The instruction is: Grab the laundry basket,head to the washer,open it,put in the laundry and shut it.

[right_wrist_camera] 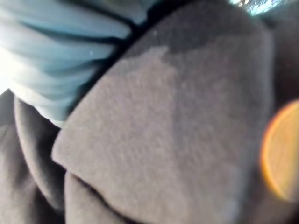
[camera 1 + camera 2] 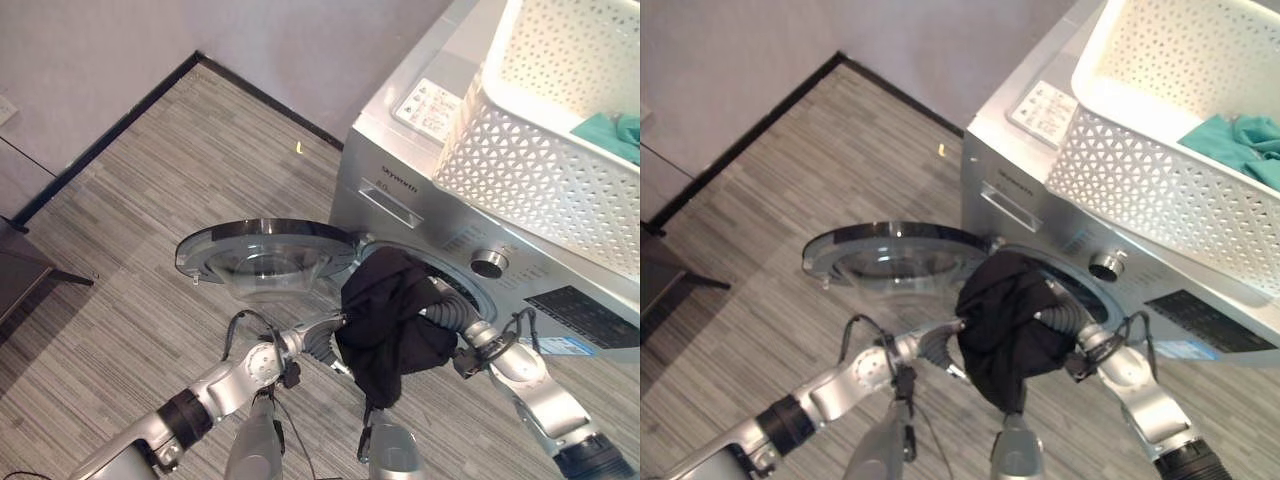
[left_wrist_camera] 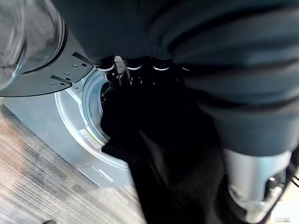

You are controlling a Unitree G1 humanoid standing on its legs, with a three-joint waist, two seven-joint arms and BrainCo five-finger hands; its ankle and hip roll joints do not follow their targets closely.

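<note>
Left eye view is showing both hands buried in a black garment that is bunching at the mouth of the washer, so the fingers are mostly hiding in the cloth. On the left, the round glass door is standing wide open, swung out over the striped floor. The left hand is reaching in from the lower left and meeting the garment's near edge; in its wrist view the dark ribbed cover is looming large and the fingers are running down into the black fabric by the drum's grey rim, but whether they are curling round the cloth I cannot tell. The garment is hanging in front of the opening, its lower folds drooping below the rim. The right hand is pushing in from the right, its ribbed wrist showing and its fingers lying under the cloth, so its grip cannot be told either. On the washer's top the white basket is sitting, cut off at the frame's edge, with teal cloth lying inside.
</note>
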